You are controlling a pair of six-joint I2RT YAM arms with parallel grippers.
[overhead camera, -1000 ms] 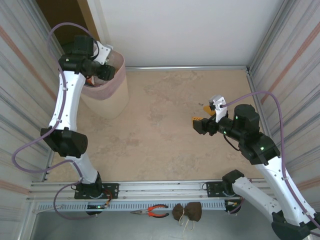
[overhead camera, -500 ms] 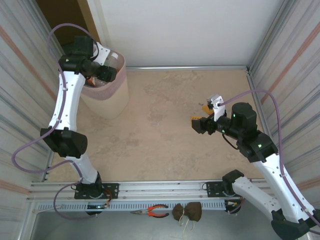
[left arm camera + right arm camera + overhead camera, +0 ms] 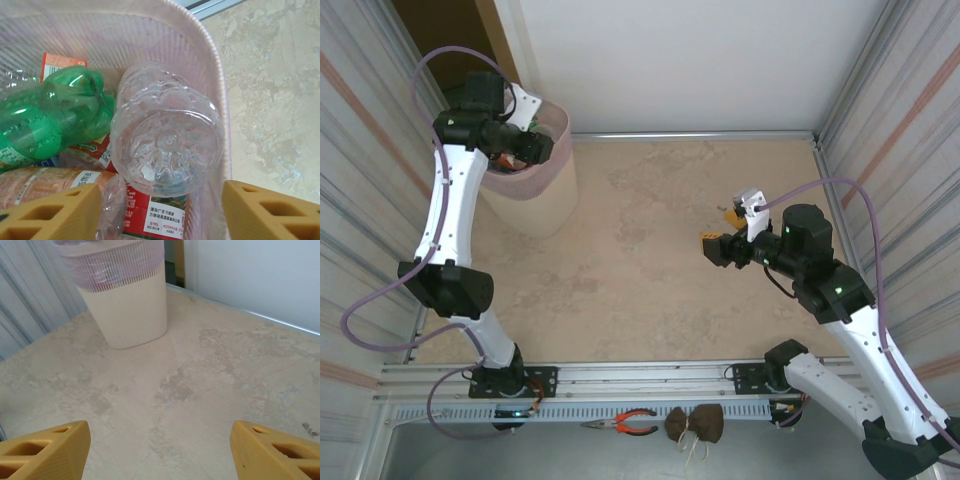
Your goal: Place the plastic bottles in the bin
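The beige bin (image 3: 535, 205) with a pink bag over its rim stands at the far left. My left gripper (image 3: 525, 148) hangs over its mouth. In the left wrist view its yellow fingers (image 3: 47, 215) stand apart, so the left gripper (image 3: 162, 215) is open and grips nothing. Below them a clear bottle (image 3: 167, 145) lies in the bin with its base towards the camera, free of both fingers. A green bottle (image 3: 50, 115), an amber one (image 3: 40, 182) and a red-labelled one (image 3: 155, 212) lie around it. My right gripper (image 3: 722, 228) hovers open over the bare floor, facing the bin (image 3: 125, 305).
Corrugated metal walls close in the left and right sides, and a white wall stands at the back. Red-handled pliers (image 3: 628, 423) and a brown bundle (image 3: 697, 423) lie on the rail in front of the arm bases. The stone-patterned floor (image 3: 650, 260) stretches between the arms.
The left gripper has shifted slightly over the bin's mouth. The right gripper drifted a little to the left, then held still, open throughout.
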